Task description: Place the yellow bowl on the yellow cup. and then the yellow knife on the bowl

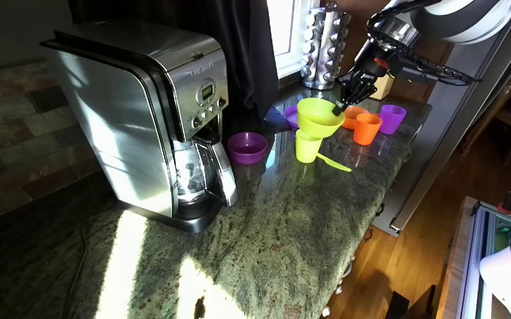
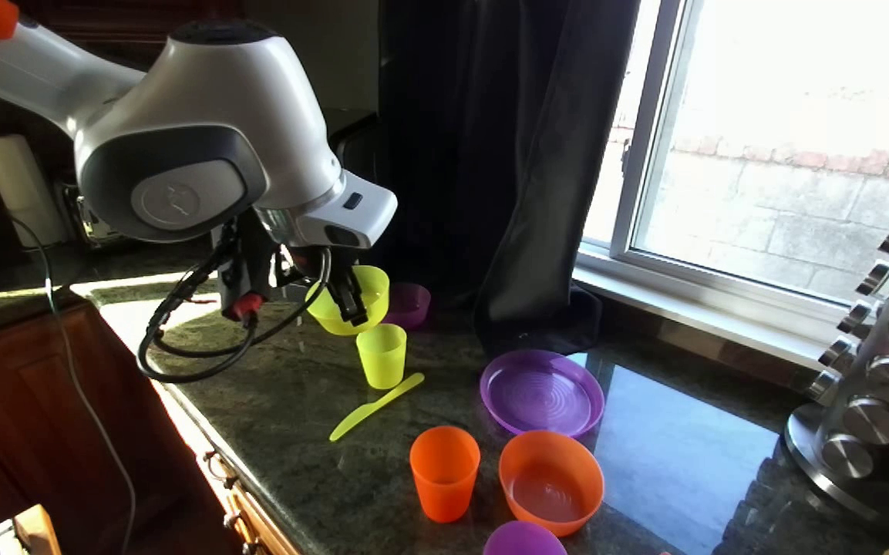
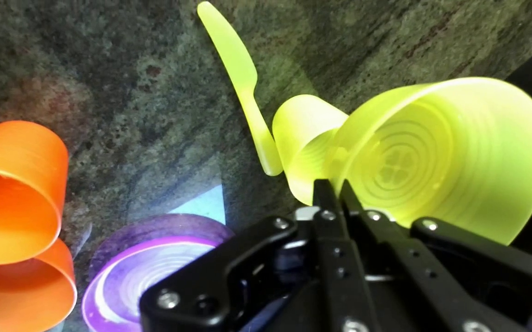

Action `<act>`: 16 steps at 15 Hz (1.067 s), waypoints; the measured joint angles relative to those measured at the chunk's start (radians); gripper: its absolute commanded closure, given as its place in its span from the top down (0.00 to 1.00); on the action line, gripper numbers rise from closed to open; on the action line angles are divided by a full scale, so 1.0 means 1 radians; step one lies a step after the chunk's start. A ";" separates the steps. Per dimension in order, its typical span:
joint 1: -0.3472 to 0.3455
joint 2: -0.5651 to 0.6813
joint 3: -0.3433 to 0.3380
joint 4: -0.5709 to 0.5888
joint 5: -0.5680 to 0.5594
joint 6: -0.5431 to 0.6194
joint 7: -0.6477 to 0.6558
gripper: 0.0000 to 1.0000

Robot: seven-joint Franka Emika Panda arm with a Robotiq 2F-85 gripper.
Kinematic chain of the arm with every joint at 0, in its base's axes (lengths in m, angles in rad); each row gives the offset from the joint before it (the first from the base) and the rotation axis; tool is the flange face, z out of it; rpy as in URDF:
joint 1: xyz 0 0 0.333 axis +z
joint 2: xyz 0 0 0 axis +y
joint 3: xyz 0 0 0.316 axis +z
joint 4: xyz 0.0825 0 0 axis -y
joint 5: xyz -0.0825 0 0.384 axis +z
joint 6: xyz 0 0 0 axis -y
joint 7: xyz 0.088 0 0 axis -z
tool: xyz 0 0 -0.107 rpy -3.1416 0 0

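Green-grey stone, polished and veined, faces the counter (image 1: 246, 212), and patches of sunlight (image 1: 122, 257) lie across it near the Cuisinart coffee maker (image 1: 135, 124). In an exterior view I see a black curtain (image 2: 490, 154) hanging beside a bright window (image 2: 783, 177), and a steel spice rack (image 2: 872, 378) standing on the stone. Wood flooring (image 1: 428, 230) shows beyond the counter's edge. Near the curtain sit a purple bowl (image 1: 247, 147) and a purple plate (image 2: 543, 395); an orange cup (image 2: 446, 474), an orange bowl (image 2: 552, 482) and a purple cup (image 1: 392, 118) stand grouped farther along.

My arm (image 2: 205, 131) reaches over the counter with its wrist bent downward. At its end the gripper (image 3: 334, 186) leans at a slant, its two fingers pinched on the rim of the yellow bowl (image 3: 399, 157), one finger inside the wall and one outside. I hold that bowl in the air right by the upright yellow cup (image 2: 382, 356); the wrist view shows its wall overlapping the cup's mouth, and whether the two touch I cannot tell from these angles. The yellow knife (image 2: 375, 408) lies flat on the stone, blade pointing away from the cup, its handle end just beside it.
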State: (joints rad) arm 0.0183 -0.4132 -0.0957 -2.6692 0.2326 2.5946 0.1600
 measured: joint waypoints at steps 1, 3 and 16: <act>-0.001 0.004 -0.006 0.001 0.007 -0.001 0.000 0.01; -0.006 0.011 -0.014 0.002 0.019 -0.007 0.000 0.01; -0.031 0.080 -0.023 0.074 0.084 -0.090 0.019 0.01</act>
State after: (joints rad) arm -0.0122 -0.3330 -0.1188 -2.5955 0.3163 2.5049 0.1793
